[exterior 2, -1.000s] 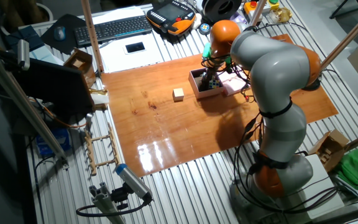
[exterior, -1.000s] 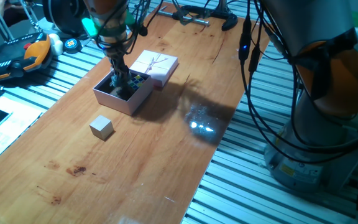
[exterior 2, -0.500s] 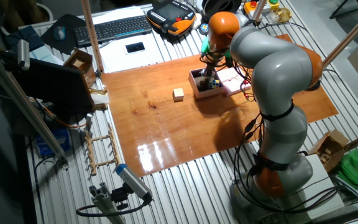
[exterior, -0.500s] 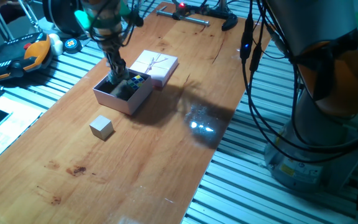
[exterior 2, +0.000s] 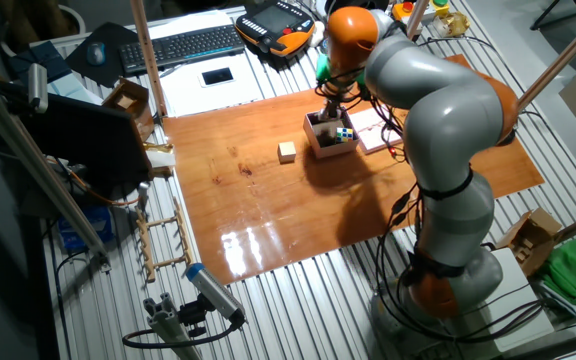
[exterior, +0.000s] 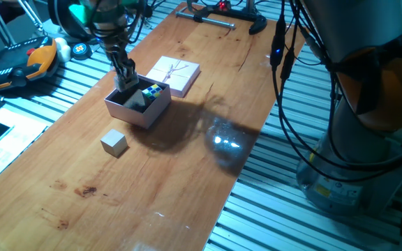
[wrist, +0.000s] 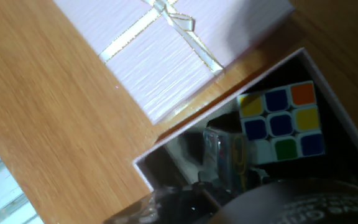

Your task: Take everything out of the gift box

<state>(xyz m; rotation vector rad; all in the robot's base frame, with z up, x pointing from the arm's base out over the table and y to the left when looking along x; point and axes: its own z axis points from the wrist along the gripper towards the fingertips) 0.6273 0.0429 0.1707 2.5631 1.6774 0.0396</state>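
Note:
The pale-pink gift box (exterior: pixel 147 113) stands on the wooden table and also shows in the other fixed view (exterior 2: pixel 320 148). The multicoloured puzzle cube (exterior: pixel 153 90) lies in its far corner and is plain in the hand view (wrist: pixel 281 121). A greyish shape (exterior: pixel 137 102) lies beside the cube inside the box. My gripper (exterior: pixel 126 77) hangs just above the box's back-left edge with its fingers close together. In the hand view a small pale translucent piece (wrist: pixel 221 155) sits between the dark fingertips. The beige-grey cube block (exterior: pixel 114 142) stands on the table outside the box.
The flat pink lid with a string bow (exterior: pixel 174 72) lies against the box's far side and fills the top of the hand view (wrist: pixel 166 43). An orange-and-black pendant (exterior: pixel 19 64) and cables lie on the slatted bench to the left.
My gripper has risen out of the box and shifted left and back. The puzzle cube, partly hidden behind the fingers before, now shows more clearly. The beige cube block has not moved.

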